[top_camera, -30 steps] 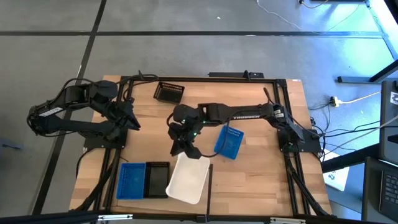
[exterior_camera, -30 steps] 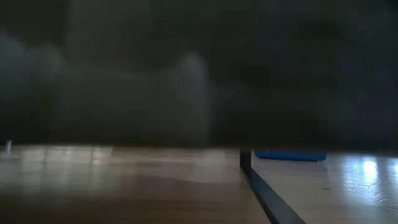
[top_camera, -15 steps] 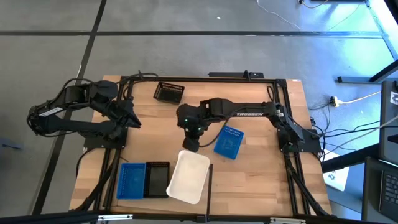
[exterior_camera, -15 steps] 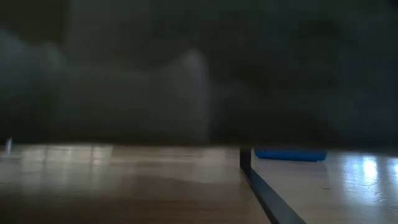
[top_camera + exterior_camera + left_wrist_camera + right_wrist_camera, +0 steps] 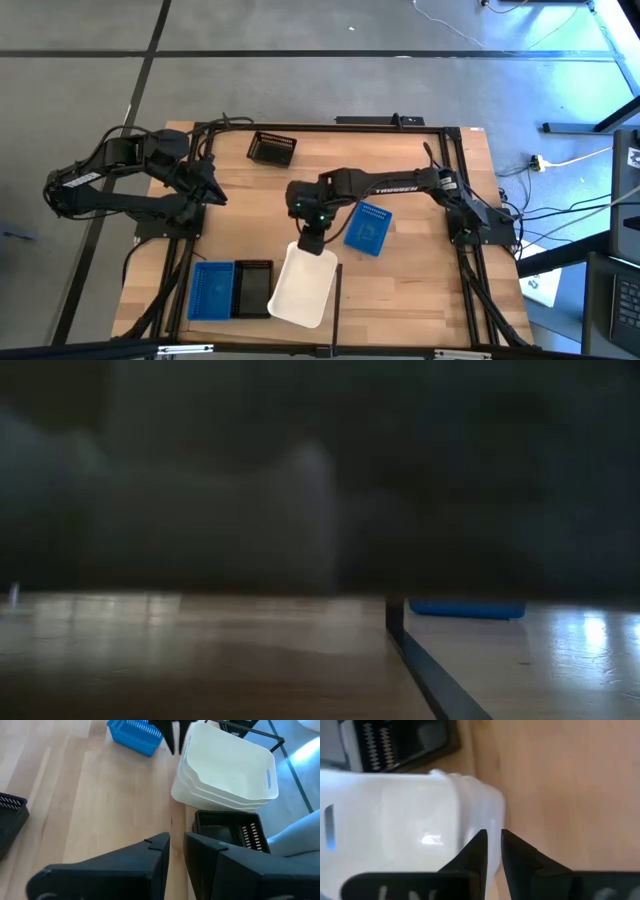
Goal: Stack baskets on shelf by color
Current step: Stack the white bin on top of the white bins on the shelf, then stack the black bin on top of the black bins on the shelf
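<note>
Right pincer (image 5: 312, 243) dropped onto white stack's (image 5: 305, 287) rim; low view murky.

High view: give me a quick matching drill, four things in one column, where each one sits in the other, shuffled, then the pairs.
Things:
1. white baskets
2. lone black basket
3. loose blue basket
4. left gripper

Places:
A. far edge of the shelf, on its own
B. left side of the shelf, away from every basket
C. near edge, right of the black stack, with the right gripper at the far rim
D. mid-shelf, right of the right gripper

Pairs: 1-C, 2-A, 3-D, 4-B
</note>
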Available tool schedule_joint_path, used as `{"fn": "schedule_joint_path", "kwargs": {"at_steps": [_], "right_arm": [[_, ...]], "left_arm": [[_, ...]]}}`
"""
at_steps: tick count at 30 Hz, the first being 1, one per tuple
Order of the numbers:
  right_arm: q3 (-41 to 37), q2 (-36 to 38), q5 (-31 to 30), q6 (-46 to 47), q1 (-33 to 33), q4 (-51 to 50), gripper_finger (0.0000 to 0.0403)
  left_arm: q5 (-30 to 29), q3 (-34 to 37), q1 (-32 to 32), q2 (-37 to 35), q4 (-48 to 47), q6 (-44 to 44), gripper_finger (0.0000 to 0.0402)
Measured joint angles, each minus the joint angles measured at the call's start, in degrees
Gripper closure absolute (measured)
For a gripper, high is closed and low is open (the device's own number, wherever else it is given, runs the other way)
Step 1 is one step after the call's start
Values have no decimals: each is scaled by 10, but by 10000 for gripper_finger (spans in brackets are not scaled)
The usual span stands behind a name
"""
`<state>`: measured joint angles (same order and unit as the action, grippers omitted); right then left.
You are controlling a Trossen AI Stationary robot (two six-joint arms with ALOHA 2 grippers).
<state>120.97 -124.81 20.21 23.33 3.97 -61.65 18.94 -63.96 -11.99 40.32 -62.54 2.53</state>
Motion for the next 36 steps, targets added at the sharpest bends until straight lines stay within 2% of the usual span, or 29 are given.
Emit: {"fn": "schedule_joint_path", "kwargs": {"at_steps": [7,16,20,28,31,36], "right_arm": [[-8,0,52,-29,9,52,351],[-8,0,58,-52,10,55,351],[-8,7,9,-55,10,53,351],[-8,62,-107,-11,-10,31,351],[-6,80,-152,-11,-20,33,351],[-7,81,-160,12,-54,35,351]], "left_arm": [[0,0,0,0,0,0,354],[0,0,0,0,0,-1,354],[-24,0,0,0,0,25,354],[-146,0,0,0,0,91,354],[-175,0,0,1,0,112,354],[-247,0,0,7,8,196,354]]}}
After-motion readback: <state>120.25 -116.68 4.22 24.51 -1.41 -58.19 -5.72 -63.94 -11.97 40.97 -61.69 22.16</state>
